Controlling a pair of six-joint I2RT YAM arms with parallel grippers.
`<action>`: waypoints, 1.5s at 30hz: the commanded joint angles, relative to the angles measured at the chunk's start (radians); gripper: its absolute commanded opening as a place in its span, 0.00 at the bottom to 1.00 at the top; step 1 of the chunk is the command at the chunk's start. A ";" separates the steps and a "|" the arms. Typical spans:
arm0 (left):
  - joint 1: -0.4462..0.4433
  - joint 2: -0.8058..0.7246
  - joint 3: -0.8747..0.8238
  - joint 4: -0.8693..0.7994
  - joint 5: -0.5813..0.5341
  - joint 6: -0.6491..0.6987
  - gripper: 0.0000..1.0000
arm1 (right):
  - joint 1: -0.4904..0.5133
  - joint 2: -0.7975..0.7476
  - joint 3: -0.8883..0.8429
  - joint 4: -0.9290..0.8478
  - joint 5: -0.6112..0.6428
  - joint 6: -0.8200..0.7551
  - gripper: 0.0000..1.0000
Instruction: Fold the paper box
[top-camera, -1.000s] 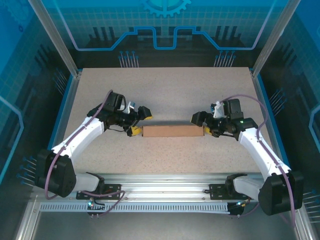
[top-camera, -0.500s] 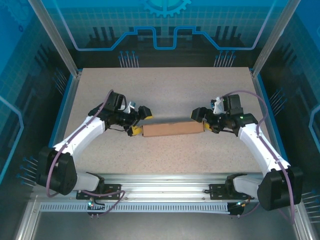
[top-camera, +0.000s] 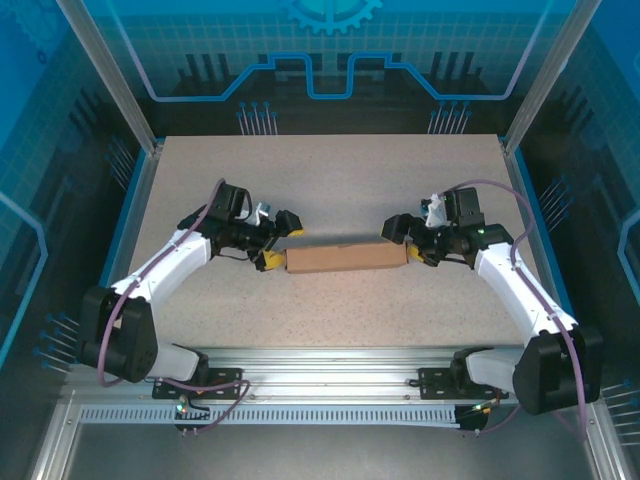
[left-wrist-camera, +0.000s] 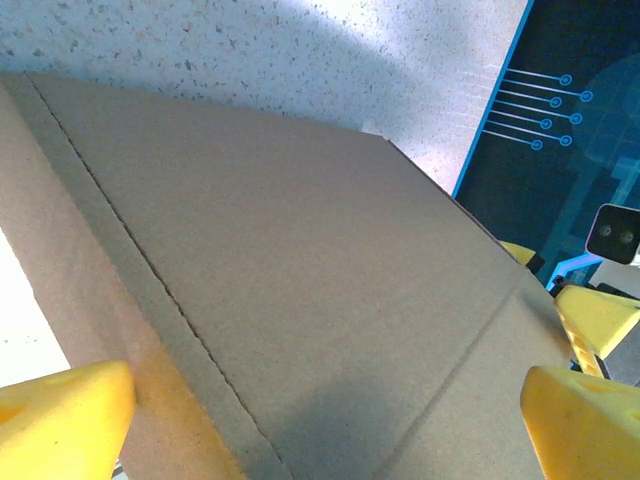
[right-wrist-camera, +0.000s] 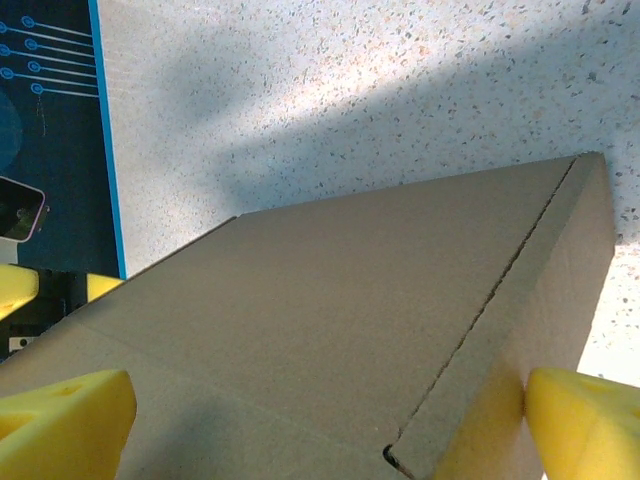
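Note:
The paper box (top-camera: 345, 258) is a closed brown cardboard slab in the middle of the table, its right end slightly further back than its left. My left gripper (top-camera: 279, 242) straddles the box's left end, and my right gripper (top-camera: 406, 245) straddles its right end. In the left wrist view the box (left-wrist-camera: 300, 250) spans the gap between the yellow fingertips (left-wrist-camera: 60, 420), which are wide open. In the right wrist view the box (right-wrist-camera: 350, 300) likewise sits between the fingertips (right-wrist-camera: 585, 425), with a slit line near its right edge.
The speckled table (top-camera: 330, 180) has blue rims at left and right and open surface behind and in front of the box. A metal rail (top-camera: 320, 365) carries the arm bases at the near edge.
The right gripper has moved toward the back of the table, taking the box's right end with it, so the box now lies slightly tilted. The left gripper has hardly moved.

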 joint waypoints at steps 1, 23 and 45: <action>0.010 0.023 -0.001 0.023 0.083 -0.061 0.99 | -0.019 0.027 0.031 0.006 -0.058 -0.013 1.00; 0.059 0.118 0.050 0.030 0.127 -0.021 0.99 | -0.064 0.091 0.049 0.068 -0.078 0.010 1.00; 0.101 0.171 0.108 0.009 0.138 0.029 0.99 | -0.167 0.121 0.077 0.174 -0.182 -0.004 1.00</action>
